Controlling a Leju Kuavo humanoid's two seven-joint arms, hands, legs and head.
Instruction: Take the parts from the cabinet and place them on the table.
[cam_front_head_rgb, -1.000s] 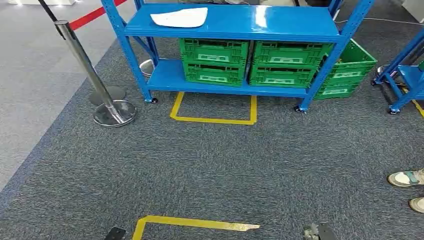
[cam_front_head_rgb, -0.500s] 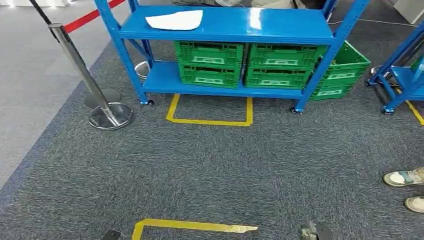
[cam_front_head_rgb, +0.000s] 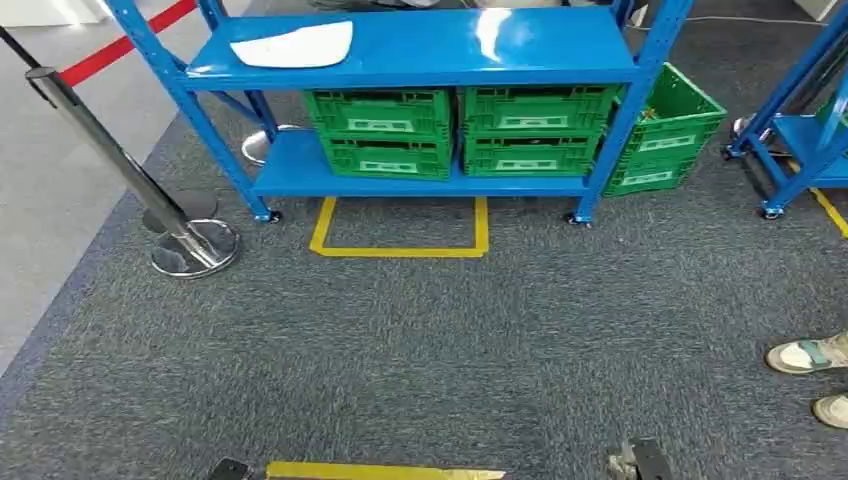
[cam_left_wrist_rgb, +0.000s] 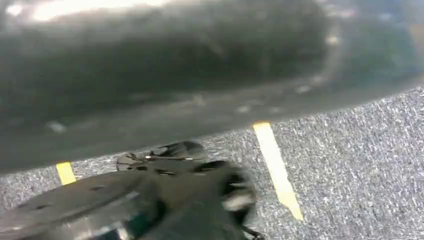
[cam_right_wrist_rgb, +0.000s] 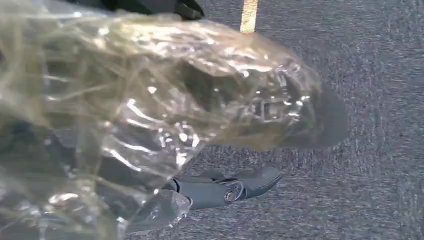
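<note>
Nearest, at the bottom edge of the head view, the right hand (cam_front_head_rgb: 638, 464) hangs low over the grey carpet (cam_front_head_rgb: 430, 340). The right wrist view shows it wrapped in crumpled clear plastic film; one grey finger (cam_right_wrist_rgb: 225, 189) reaches out over bare carpet, and the hand holds nothing that I can see. The left hand (cam_front_head_rgb: 229, 469) hangs at the other side beside a strip of yellow floor tape (cam_front_head_rgb: 385, 471). In the left wrist view the left hand (cam_left_wrist_rgb: 165, 195) is blurred and dark, and I cannot tell how far open it is or whether it holds anything. To the right, a person's shoes (cam_front_head_rgb: 815, 375) stand on the carpet. Farther on, a yellow tape outline (cam_front_head_rgb: 400, 232) marks the floor in front of the blue cabinet (cam_front_head_rgb: 400, 55). Its lower shelf carries green crates (cam_front_head_rgb: 460, 130), another green crate (cam_front_head_rgb: 665, 135) leans against its right side, and a white sheet (cam_front_head_rgb: 293, 45) lies on its upper shelf. A chrome stanchion (cam_front_head_rgb: 130, 175) with a red belt stands to the left.
</note>
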